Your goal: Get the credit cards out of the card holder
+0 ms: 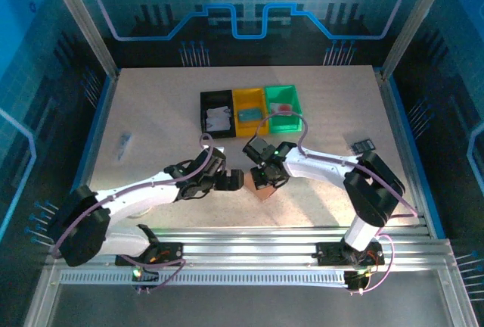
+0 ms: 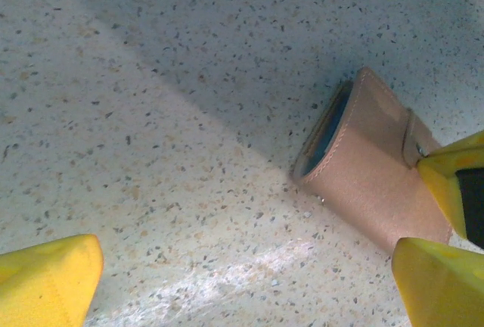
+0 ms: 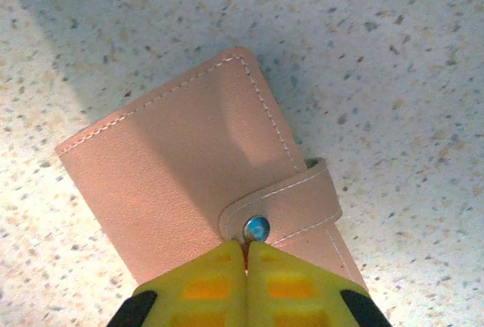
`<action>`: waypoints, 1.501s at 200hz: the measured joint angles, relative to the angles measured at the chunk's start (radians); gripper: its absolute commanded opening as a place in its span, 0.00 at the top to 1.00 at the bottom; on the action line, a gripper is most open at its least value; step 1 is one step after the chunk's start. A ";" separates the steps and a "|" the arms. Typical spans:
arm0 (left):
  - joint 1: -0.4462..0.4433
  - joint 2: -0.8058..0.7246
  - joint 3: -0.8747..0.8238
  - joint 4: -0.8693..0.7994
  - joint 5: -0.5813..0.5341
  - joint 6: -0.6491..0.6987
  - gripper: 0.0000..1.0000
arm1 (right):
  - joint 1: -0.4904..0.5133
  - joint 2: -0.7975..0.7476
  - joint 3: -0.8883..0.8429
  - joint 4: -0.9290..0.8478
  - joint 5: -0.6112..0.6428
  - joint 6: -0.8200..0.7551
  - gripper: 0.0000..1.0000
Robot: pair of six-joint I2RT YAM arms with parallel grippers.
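Nearest the overhead lens: both arm bases, bolted at the near rail. Farther in, at mid-table, left gripper (image 1: 229,181) and right gripper (image 1: 261,169) angled toward each other, forearms low and outstretched, wrists tipped down. Just beneath and between them: card holder (image 1: 265,191), flat on the table (image 1: 151,107). Well beyond, in a row: black bin (image 1: 216,111), yellow bin (image 1: 248,110), green bin (image 1: 284,107).

Left wrist view: own yellow fingers (image 2: 45,281) spread wide apart, bare tabletop between them, nothing gripped. Card holder (image 2: 363,168) up and to the right of that gap, close beside the right-hand finger. Blue-green lining visible at its open end.

Right wrist view: right gripper (image 3: 246,255) with fingers pressed together, tips set against the strap (image 3: 291,198) just below the snap (image 3: 257,228). Cannot tell whether the strap's edge is nipped between the tips. Card holder (image 3: 166,168) folded, strap fastened, tan face up.

Judged: unfastening step in hand; credit cards taken to be still inside. Next move calls for lifting or prying the strap free of the snap. Also calls for the left gripper to steady the body so the holder does not slide or lift with the pull.
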 measured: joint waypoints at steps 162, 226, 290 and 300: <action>-0.065 0.206 0.081 -0.015 -0.022 -0.004 0.14 | 0.000 -0.040 -0.045 0.056 -0.133 0.023 1.00; -0.065 0.262 0.101 -0.009 -0.021 -0.004 0.21 | -0.009 -0.064 -0.063 0.071 -0.153 0.023 1.00; -0.065 0.290 0.124 -0.026 -0.030 -0.004 0.21 | -0.031 -0.089 -0.099 0.107 -0.196 0.029 1.00; -0.065 0.296 0.129 -0.031 -0.030 -0.004 0.21 | -0.035 -0.092 -0.102 0.113 -0.202 0.030 1.00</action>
